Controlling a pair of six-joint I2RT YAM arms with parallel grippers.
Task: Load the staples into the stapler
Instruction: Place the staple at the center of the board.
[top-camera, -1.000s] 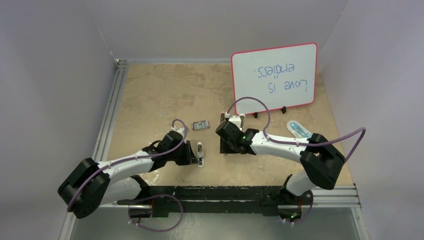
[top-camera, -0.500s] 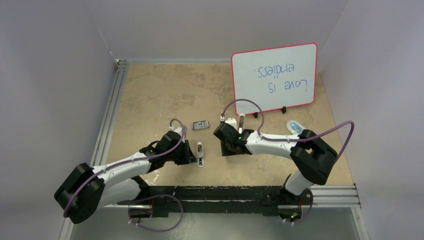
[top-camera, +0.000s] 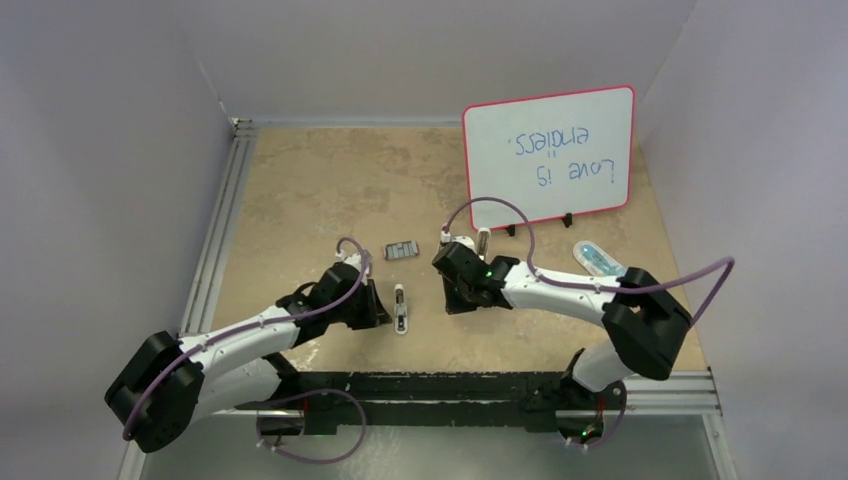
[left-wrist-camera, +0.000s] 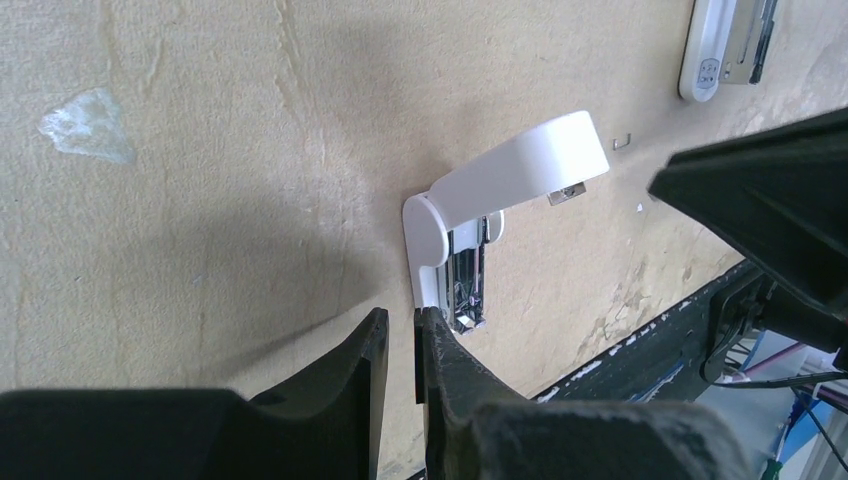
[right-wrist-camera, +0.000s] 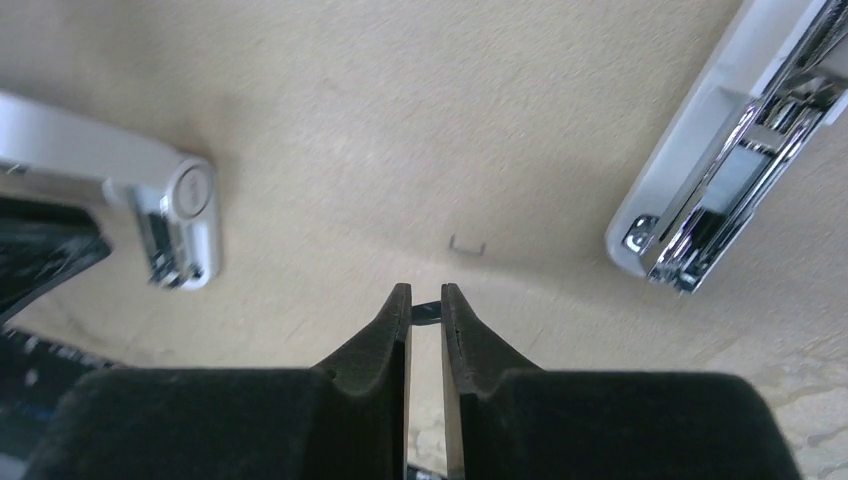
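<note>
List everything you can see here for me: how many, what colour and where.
table: one, beige, under everything.
whiteboard: one, white with pink rim, far right.
staple tray: one, grey, centre.
near stapler: one, white, open, centre front.
second stapler: one, white, open, past the right wrist.
loose staple: one, silvery, between the staplers.
blue-and-white object: one, right side.
left end effector: one, black, shut, beside near stapler.
right end effector: one, black, shut on a small dark piece.
</note>
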